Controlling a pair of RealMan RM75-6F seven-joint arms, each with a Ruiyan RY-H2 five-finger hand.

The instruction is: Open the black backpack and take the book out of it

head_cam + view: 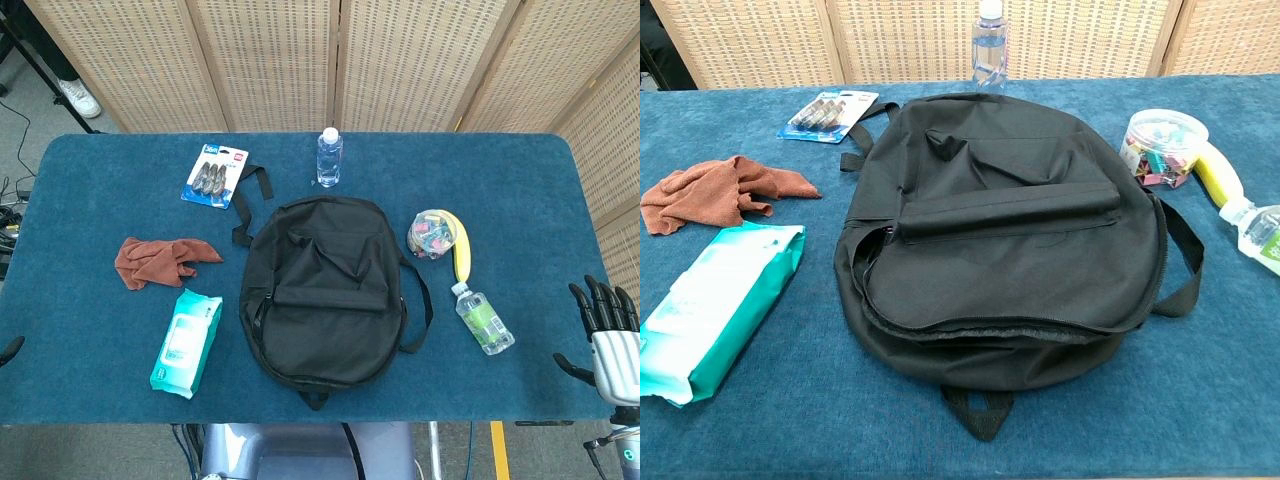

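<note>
The black backpack (pixel 320 290) lies flat in the middle of the blue table, its top handle toward me; the chest view shows it close up (pixel 1005 240). No book shows in either view. My right hand (pixel 605 325) hovers off the table's right front corner with its fingers spread upward, holding nothing, well to the right of the backpack. At the left edge of the head view only a dark tip of my left hand (pixel 8 350) pokes in, too little to judge. The chest view shows neither hand.
An upright water bottle (pixel 329 157) stands behind the backpack. To its left lie a clip pack (pixel 213 175), a brown cloth (pixel 160 260) and a wet-wipes pack (pixel 185 342). A jar of coloured clips (pixel 432 233), a yellow object (pixel 463 250) and a lying bottle (pixel 483 318) sit at the right.
</note>
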